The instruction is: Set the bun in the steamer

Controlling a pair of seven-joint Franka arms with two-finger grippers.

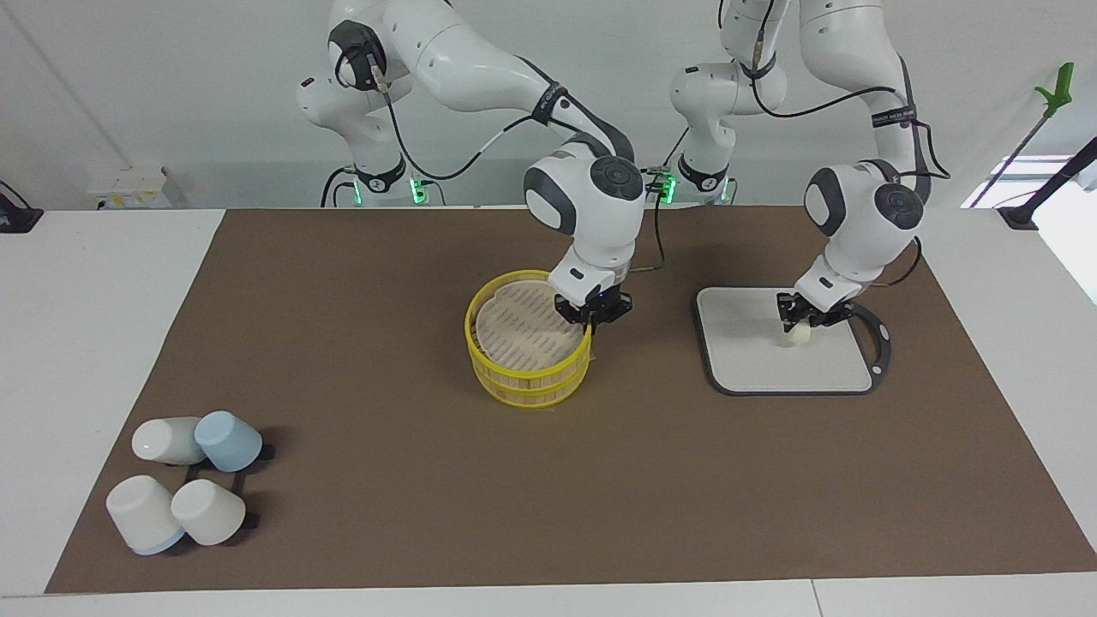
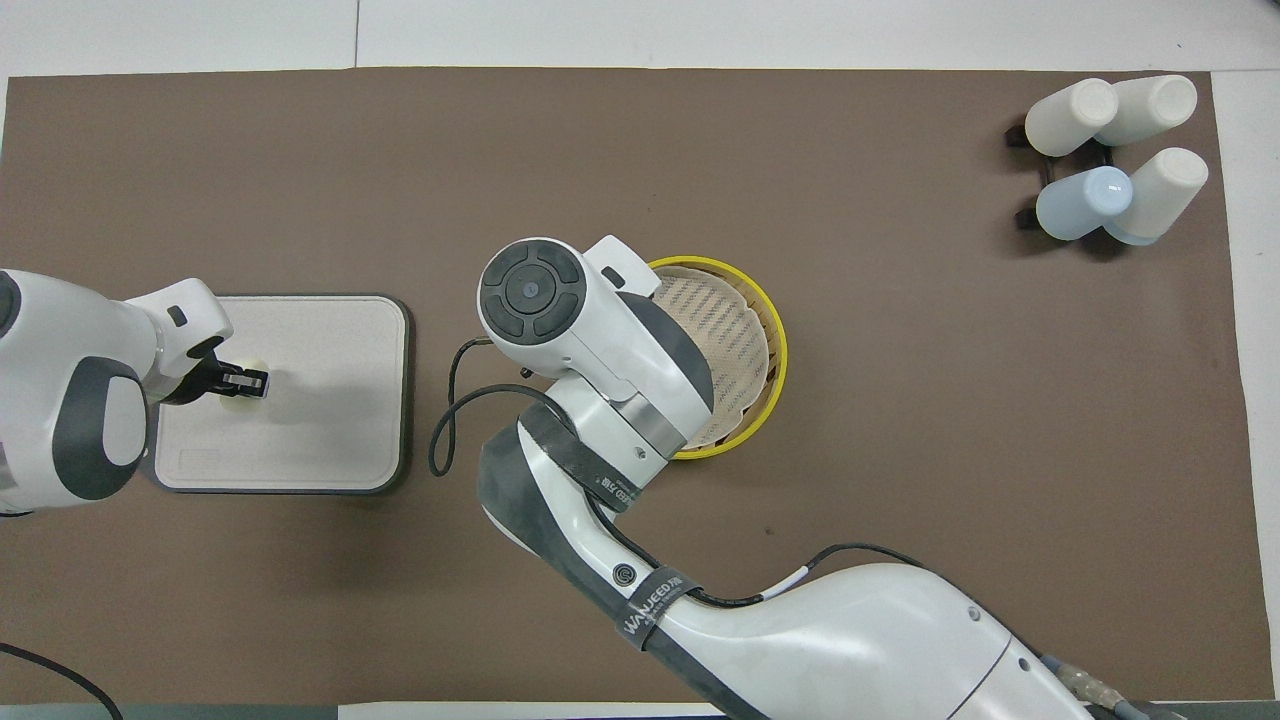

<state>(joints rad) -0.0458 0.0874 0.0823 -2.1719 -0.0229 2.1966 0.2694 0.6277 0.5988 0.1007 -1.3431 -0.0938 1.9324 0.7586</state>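
The steamer stands mid-table, with yellow rims and slatted sides; it also shows in the overhead view. Its cream perforated liner lies inside the top rim. My right gripper is at the rim's edge nearest the left arm's end, closing on the rim; in the overhead view its own wrist hides it. The bun, small and pale, is on the grey board. My left gripper is down on the bun with its fingers closed around it.
The board has a black handle loop at the left arm's end. Several white and blue cups lie on a black rack at the right arm's end, farthest from the robots; they also show in the overhead view. A brown mat covers the table.
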